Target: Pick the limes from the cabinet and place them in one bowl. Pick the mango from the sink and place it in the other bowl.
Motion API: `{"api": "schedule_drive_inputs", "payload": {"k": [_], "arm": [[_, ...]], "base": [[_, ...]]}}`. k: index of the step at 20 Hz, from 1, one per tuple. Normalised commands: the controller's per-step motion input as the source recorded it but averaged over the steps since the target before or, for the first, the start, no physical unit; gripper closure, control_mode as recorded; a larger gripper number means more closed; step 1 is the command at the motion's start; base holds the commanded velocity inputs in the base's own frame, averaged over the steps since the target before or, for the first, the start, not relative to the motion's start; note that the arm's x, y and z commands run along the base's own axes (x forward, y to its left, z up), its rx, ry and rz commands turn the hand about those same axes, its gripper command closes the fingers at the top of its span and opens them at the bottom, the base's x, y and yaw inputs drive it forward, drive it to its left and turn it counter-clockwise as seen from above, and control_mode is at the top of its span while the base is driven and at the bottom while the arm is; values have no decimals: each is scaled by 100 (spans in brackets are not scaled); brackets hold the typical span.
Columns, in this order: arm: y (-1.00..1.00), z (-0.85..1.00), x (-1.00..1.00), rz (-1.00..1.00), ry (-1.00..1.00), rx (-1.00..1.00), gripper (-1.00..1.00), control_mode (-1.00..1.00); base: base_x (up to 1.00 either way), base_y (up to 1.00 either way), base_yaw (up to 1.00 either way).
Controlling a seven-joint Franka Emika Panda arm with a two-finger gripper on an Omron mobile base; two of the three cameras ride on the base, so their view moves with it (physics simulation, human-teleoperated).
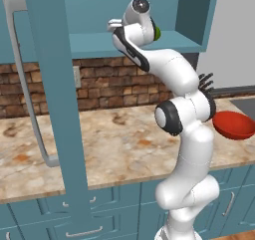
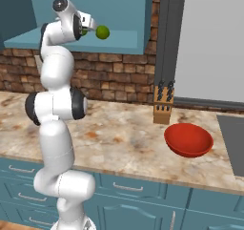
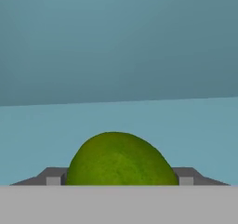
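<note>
Jaws round lime (image 3: 120, 160), arm (image 2: 56, 105) up in cabinet (image 1: 139, 44)

Two base views flank the arm (image 1: 184, 134), both facing the cabinet (image 1: 124, 45); hand view sits close inside it.

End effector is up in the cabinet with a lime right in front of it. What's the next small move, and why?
Probably finish closing the end effector on the lime before lifting. In the hand view the lime sits centred between the two fingertips on the cabinet shelf, and the fingers flank it closely on both sides. A second lime lies just beside it, so a straight pull back afterwards looks safest.
</note>
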Motion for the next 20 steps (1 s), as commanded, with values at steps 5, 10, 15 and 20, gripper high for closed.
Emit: {"api": "schedule_drive_inputs", "payload": {"k": [5, 10, 15, 20], "arm": [[5, 18, -50, 1, -5, 0, 100, -100], [4, 38, -85, 7, -3, 0, 100, -100], [0, 2, -98, 12, -6, 0, 100, -100], [0, -2, -100, 11, -1, 0, 100, -100]], "base": [[0, 0, 0], [0, 0, 0], [0, 0, 0], [0, 0, 0]]}}
